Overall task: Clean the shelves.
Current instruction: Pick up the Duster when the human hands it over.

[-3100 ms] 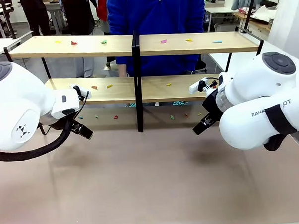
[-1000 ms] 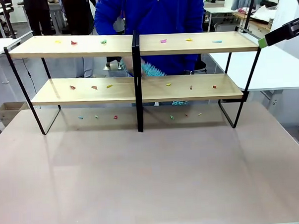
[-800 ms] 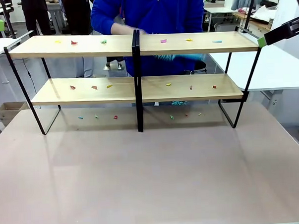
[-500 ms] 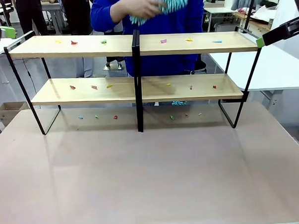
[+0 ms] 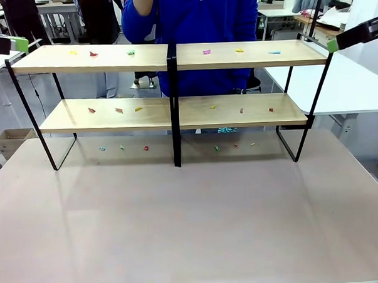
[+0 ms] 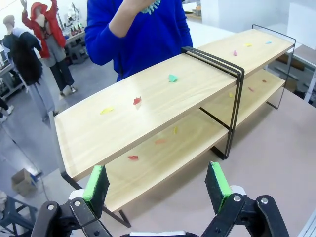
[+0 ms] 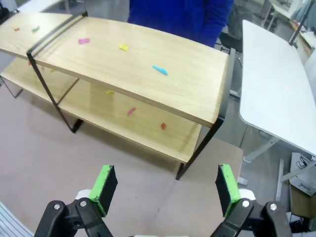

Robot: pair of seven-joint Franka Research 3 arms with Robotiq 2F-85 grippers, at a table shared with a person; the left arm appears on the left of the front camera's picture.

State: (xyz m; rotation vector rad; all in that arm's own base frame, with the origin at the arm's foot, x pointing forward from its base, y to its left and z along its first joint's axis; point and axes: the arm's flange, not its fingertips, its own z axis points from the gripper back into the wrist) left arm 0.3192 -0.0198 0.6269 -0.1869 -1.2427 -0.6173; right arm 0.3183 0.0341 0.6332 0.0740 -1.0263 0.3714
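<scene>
The shelves (image 5: 175,114) stand across the far half of the table, two light-wood boards in a black frame with a black centre post (image 5: 173,104). Small coloured paper scraps (image 5: 206,52) lie on both boards and on the table under them. My left gripper (image 5: 12,44) hangs by the rack's upper left corner and is open above the shelves (image 6: 148,98), its green pads (image 6: 96,183) wide apart. My right gripper (image 5: 354,39) hangs by the upper right corner, open too, over the shelves (image 7: 148,64). A person in blue (image 5: 196,22) stands behind, hand raised with a teal duster (image 6: 148,5).
The pinkish table (image 5: 193,229) spreads wide in front of the rack. White tables (image 5: 343,84) flank it on the right and at the far left. A cardboard box (image 5: 10,140) sits on the floor at left. Other people stand farther back.
Both arms have lifted away from the front of the rack to its upper corners. The person's hand has swept the teal duster up from behind the shelves to the picture's top.
</scene>
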